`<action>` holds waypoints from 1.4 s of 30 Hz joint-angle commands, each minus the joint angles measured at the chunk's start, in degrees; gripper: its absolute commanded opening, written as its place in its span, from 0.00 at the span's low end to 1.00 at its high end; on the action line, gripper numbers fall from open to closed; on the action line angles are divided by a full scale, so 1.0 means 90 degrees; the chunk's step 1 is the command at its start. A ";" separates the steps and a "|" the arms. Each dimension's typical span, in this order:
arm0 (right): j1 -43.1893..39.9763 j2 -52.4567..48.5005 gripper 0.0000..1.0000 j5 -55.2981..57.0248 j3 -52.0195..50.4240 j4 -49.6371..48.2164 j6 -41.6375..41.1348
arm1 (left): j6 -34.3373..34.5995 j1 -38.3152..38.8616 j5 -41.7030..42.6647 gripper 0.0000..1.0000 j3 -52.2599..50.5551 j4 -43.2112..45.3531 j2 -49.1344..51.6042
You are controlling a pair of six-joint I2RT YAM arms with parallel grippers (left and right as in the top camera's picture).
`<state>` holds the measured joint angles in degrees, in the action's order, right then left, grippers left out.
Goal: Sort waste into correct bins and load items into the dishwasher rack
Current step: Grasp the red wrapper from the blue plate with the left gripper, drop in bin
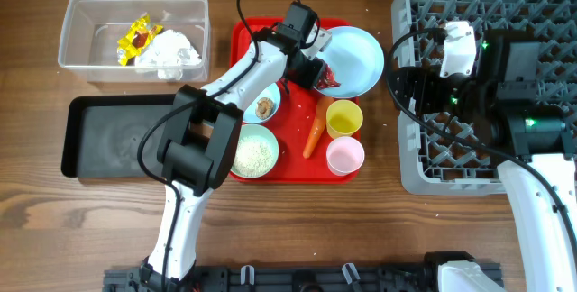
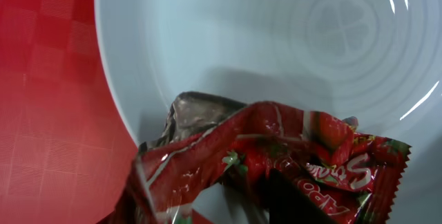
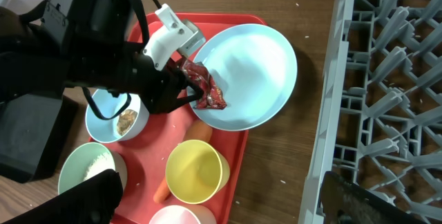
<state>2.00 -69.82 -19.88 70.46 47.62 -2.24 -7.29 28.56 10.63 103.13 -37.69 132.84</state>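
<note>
Overhead, well left of the left gripper (image 3: 185, 89), the clear tub (image 1: 90, 13) is holding a yellow wrapper (image 1: 138, 40) and white tissue (image 1: 169, 53), beside the black tray (image 1: 99, 139). On the red tray (image 1: 297, 170), one light blue bowl (image 1: 275, 92) is carrying a brown lump (image 1: 264, 106), another bowl (image 1: 255, 132) rice (image 1: 255, 155). The left jaws are clamping the red wrapper (image 3: 209, 92) just over the light blue plate (image 1: 361, 49). The left arm (image 1: 243, 71) is reaching bent across the tray. The right gripper (image 3: 221, 203), jaws apart, is hovering over the dishwasher rack (image 1: 541, 4).
</note>
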 commanded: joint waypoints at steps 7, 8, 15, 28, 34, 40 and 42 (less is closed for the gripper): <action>0.0019 -0.0010 0.95 0.0080 0.0119 0.0083 0.0058 | 0.0782 -0.0262 -0.1627 0.43 -0.0002 0.0019 0.0085; 0.0019 -0.0010 0.95 0.0083 0.0119 0.0085 0.0061 | 0.0872 -0.0442 -0.1724 0.45 -0.0002 -0.0051 0.0085; 0.0019 -0.0010 0.95 0.0083 0.0119 0.0073 0.0058 | 0.0867 -0.0823 -0.1717 0.58 0.0010 0.0007 -0.0685; 0.0019 -0.0010 0.95 0.0085 0.0119 0.0138 0.0080 | 0.0865 -0.0318 -0.1117 0.70 0.0000 0.0194 -0.0396; 0.0019 -0.0010 0.95 0.0085 0.0119 0.0180 0.0078 | 0.0869 -0.0284 -0.1112 0.55 0.0000 0.0095 -0.0090; 0.0019 -0.0010 0.95 0.0087 0.0119 0.0270 0.0080 | 0.1107 -0.0282 -0.0942 0.27 0.0000 0.0119 0.0240; 0.0019 -0.0010 0.95 0.0085 0.0119 0.0270 0.0083 | 0.1217 -0.0279 -0.0945 0.04 0.0002 0.0202 0.0233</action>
<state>2.00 -69.82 -19.86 70.46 50.04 -2.24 2.31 25.78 0.75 103.26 -36.14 133.14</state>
